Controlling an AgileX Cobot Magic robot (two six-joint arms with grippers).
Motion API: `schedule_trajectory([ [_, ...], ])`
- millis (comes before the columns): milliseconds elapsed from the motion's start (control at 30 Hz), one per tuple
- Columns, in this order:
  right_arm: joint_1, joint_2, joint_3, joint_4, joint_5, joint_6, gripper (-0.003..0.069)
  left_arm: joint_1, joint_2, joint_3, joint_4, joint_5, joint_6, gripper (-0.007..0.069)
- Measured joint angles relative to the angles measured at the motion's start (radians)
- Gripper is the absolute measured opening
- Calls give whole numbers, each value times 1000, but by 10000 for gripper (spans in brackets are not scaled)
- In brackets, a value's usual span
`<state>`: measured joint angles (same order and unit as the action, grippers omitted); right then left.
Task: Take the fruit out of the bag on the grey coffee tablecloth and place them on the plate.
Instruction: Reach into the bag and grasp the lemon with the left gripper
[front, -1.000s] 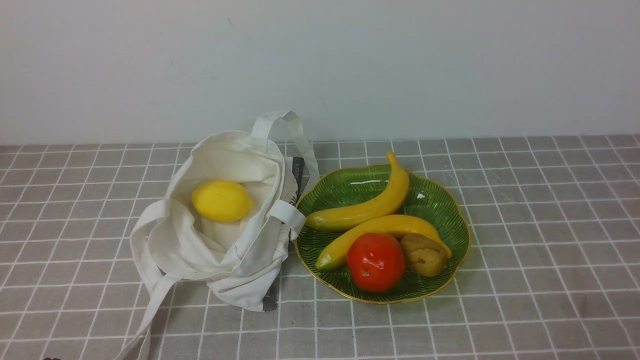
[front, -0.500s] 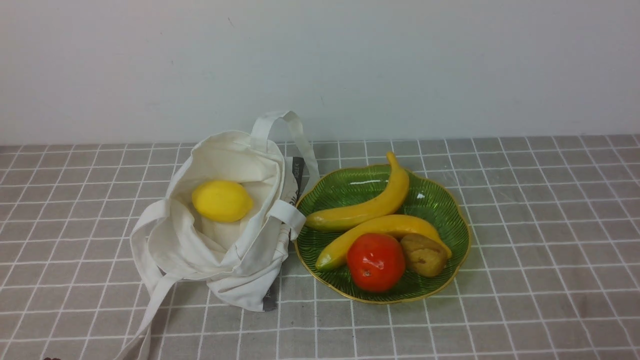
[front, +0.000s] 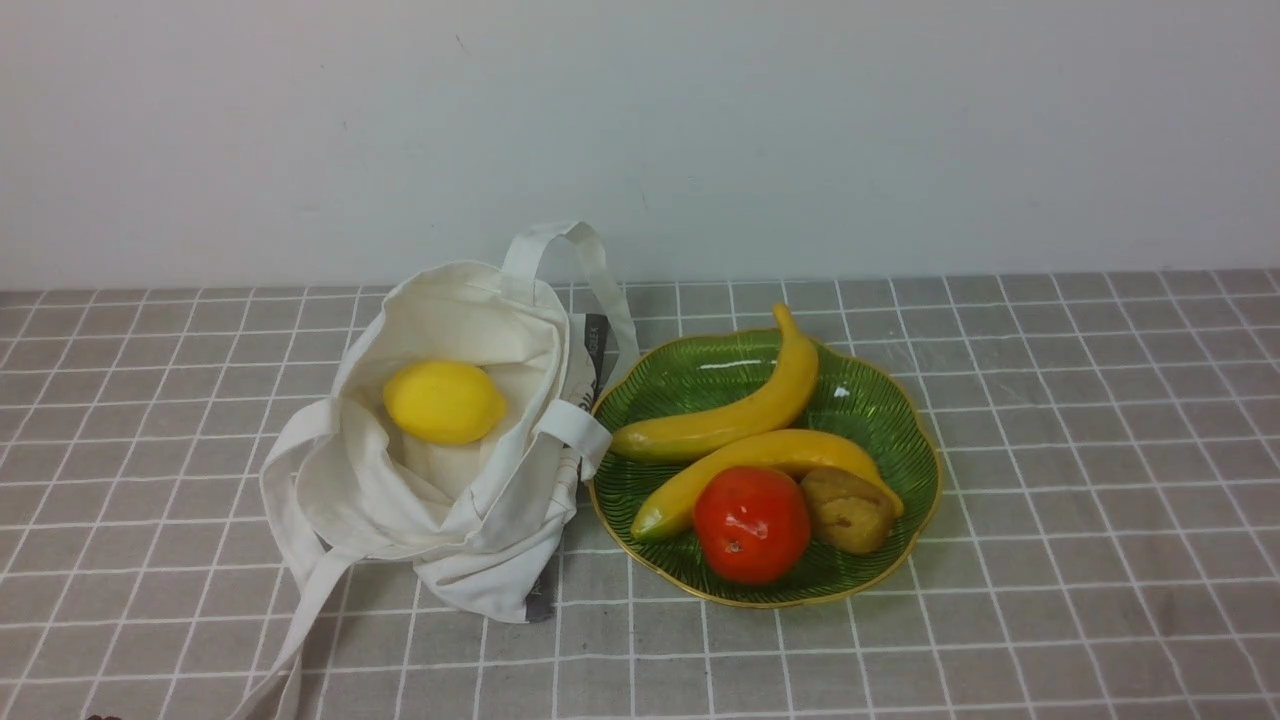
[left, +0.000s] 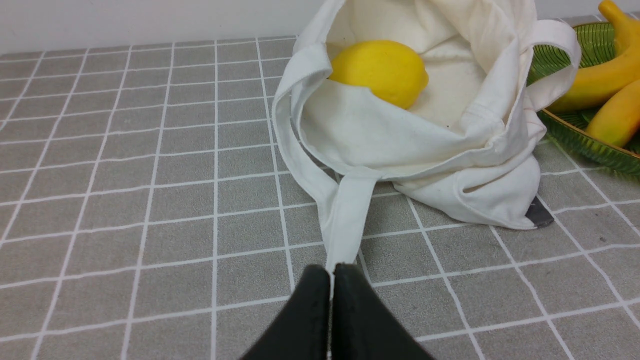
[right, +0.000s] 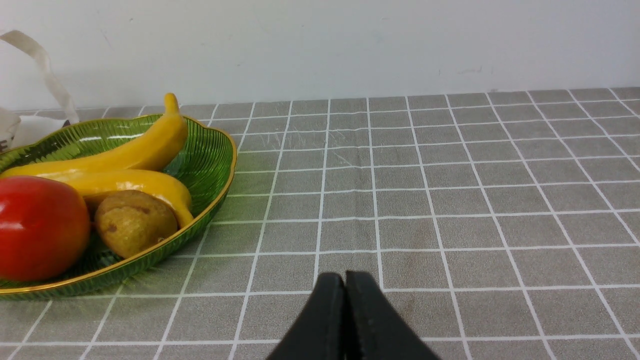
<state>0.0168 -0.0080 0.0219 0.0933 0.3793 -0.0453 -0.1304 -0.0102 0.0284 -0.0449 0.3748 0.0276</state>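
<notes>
The yellow lemon (front: 444, 402) lies inside the open off-white bag (front: 460, 500) on the grey checked tablecloth (front: 1050, 500); it also shows in the left wrist view (left: 380, 72). The green glass plate (front: 900, 420) stands just right of the bag, touching it. My left gripper (left: 331, 272) is shut and empty, low over the cloth in front of the bag, its tips at the end of the bag's long strap (left: 350, 215). My right gripper (right: 345, 280) is shut and empty over bare cloth to the right of the plate (right: 210, 145). Neither gripper shows in the front view.
The plate holds two bananas (front: 740, 415), a glossy red round fruit (front: 752, 524) and a brown lumpy fruit (front: 848, 511). A white wall runs along the back edge of the table. The bag's other handle (front: 580, 260) stands up behind it.
</notes>
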Motion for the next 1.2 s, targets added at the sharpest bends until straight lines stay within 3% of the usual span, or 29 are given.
schedule_trajectory([
  [767, 0, 0, 0, 0, 0, 0, -14, 0, 0, 0, -34, 2, -20, -8],
  [867, 0, 0, 0, 0, 0, 0, -14, 0, 0, 0, -212, 7, -116, -8],
  [967, 0, 0, 0, 0, 0, 0, -14, 0, 0, 0, -548, 14, -305, -8],
  [1000, 0, 0, 0, 0, 0, 0, -14, 0, 0, 0, -588, 13, -323, -8],
  [1067, 0, 0, 0, 0, 0, 0, -14, 0, 0, 0, -813, 13, -388, -8],
  [1200, 0, 0, 0, 0, 0, 0, -14, 0, 0, 0, -966, 2, -397, -8],
])
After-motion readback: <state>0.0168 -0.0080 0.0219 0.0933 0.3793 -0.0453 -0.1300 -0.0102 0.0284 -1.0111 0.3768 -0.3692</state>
